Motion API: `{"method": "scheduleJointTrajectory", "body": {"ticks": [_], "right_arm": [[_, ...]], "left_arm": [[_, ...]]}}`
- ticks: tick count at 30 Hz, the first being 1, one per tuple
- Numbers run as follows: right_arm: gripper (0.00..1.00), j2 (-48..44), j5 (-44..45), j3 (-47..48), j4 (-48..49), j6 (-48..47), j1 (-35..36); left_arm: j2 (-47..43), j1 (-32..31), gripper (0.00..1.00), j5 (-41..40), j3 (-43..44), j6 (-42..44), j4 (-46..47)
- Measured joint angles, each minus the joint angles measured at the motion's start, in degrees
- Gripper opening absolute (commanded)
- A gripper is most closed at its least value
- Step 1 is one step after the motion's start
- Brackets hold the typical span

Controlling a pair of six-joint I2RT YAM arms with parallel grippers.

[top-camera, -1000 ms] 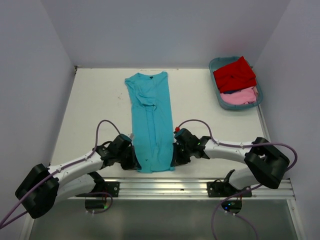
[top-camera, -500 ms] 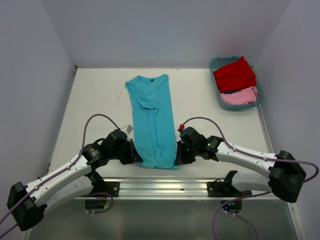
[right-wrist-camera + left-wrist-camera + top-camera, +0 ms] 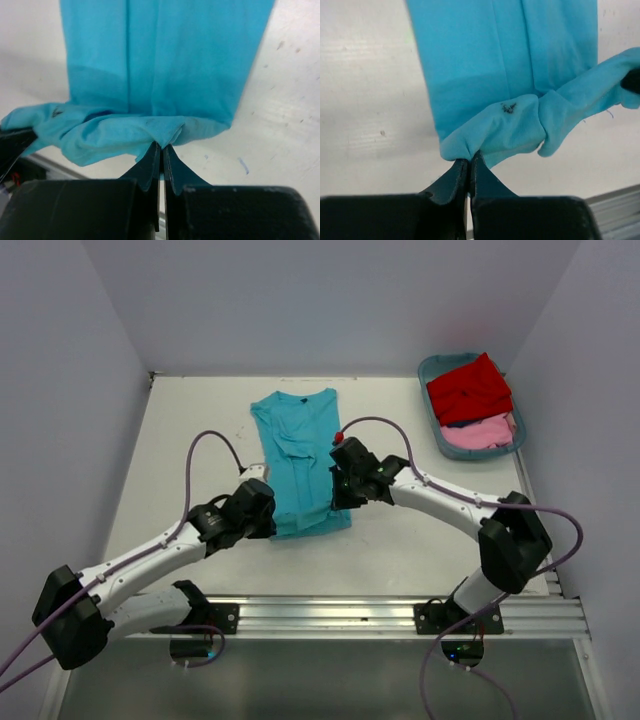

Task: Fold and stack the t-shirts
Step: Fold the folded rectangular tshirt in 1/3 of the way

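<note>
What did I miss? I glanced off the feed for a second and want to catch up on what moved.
The left gripper and right gripper, each shut on a near corner of the turquoise t-shirt, carried its near edge forward, away from the robot, so the lower part is starting to fold over. The shirt's far end, the red t-shirt, the pink t-shirt and the teal tub stayed put.

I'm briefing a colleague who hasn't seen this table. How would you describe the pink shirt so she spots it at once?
At the far right corner of the table sits a teal tub. The pink t-shirt lies in its near end, beside the red t-shirt. It is the palest cloth there; the turquoise t-shirt lies outside.
</note>
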Motion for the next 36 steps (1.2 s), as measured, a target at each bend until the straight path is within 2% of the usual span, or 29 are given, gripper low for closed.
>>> {"method": "scheduleJointTrajectory", "body": {"ticks": [4,10,18,27,32,33,35,36], "right_arm": [[0.00,6.3,0.6,2.7,0.5,-2.4,-4.3],[0.00,11.1,0.9,5.6,1.6,-4.8,-6.7],[0.00,14.0,1.8,7.7,2.9,-6.9,-7.8],[0.00,15.7,2.3,10.2,2.9,-8.0,-9.4],[0.00,21.5,2.1,18.6,1.9,-8.8,-11.8],[0.21,23.5,2.1,21.4,1.7,-8.9,-12.4],[0.32,28.4,2.1,28.3,0.7,-8.9,-13.9],[0.44,30.8,2.1,31.9,0.5,-9.0,-14.6]], "left_arm": [[2.7,2.5,0.00,-3.3,0.1,4.6,6.1],[7.7,9.0,0.00,-3.0,-1.0,9.7,18.8],[18.1,10.0,0.00,-2.4,-1.2,13.5,29.9],[22.3,11.1,0.00,-2.4,1.5,15.7,32.6],[26.4,14.3,0.00,-1.5,6.3,17.5,33.4],[27.8,15.3,0.00,-0.9,7.9,17.9,33.6],[31.3,17.8,0.33,0.7,11.6,18.9,33.7],[33.0,19.1,0.54,1.2,13.5,19.3,33.9]]}}
